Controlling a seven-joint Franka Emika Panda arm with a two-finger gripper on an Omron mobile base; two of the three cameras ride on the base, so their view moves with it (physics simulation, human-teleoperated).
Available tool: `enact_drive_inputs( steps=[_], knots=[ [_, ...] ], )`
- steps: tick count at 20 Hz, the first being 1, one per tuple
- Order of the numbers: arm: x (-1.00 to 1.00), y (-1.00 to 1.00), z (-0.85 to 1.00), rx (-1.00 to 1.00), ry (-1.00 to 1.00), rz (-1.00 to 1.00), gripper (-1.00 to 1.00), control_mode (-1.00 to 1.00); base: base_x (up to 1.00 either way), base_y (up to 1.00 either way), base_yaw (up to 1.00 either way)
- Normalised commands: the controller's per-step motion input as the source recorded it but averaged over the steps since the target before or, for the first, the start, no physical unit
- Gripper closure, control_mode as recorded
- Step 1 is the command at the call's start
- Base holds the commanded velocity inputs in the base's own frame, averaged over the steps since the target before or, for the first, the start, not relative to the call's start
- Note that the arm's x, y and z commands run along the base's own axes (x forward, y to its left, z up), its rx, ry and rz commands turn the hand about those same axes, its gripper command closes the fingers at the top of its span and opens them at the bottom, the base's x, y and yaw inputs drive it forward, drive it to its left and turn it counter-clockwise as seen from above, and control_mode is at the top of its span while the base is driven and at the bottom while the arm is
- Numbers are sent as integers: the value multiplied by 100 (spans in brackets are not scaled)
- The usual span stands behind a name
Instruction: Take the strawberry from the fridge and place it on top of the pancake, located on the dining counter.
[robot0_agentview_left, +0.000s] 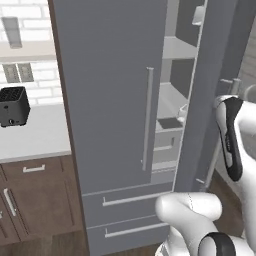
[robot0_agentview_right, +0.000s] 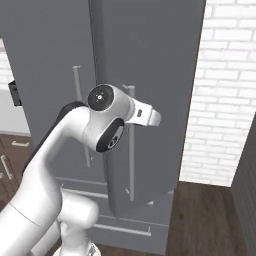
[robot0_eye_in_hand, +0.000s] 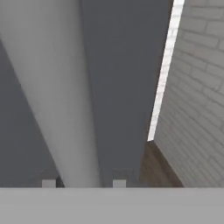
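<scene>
End effector (robot0_eye_in_hand: 83, 183) fingertips straddle fridge door handle (robot0_eye_in_hand: 52, 100), seemingly gripping; fridge (robot0_agentview_left: 115, 100) matte grey.

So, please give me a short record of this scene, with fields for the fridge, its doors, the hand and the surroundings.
fridge: tall grey unit, two lower drawers
left door: shut
right door: partly open, shelves visible inside
hand: close against the long bar handle of the right door; grip cannot be told
strawberry: not visible
left of fridge: black toaster on white counter
right of fridge: white brick wall
</scene>
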Motion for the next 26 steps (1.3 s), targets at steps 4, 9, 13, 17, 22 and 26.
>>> enact_drive_inputs(
  steps=[4, 9, 13, 17, 22, 26],
  knots=[
    [-83, -100, -2, 8, 2, -7, 100, -100, 0, 0, 0],
    [-100, -81, 3, 10, 0, 0, -100, -100, 0, 0, 0],
    [-91, 69, 20, -13, 1, 7, -100, -100, 0, 0, 0],
    [-17, 100, 18, -34, 23, 12, -100, -100, 0, 0, 0],
    [65, 92, -6, -40, 32, 7, -100, -100, 0, 0, 0],
    [100, 64, -9, -33, 31, 2, -100, -100, 0, 0, 0]
  ],
)
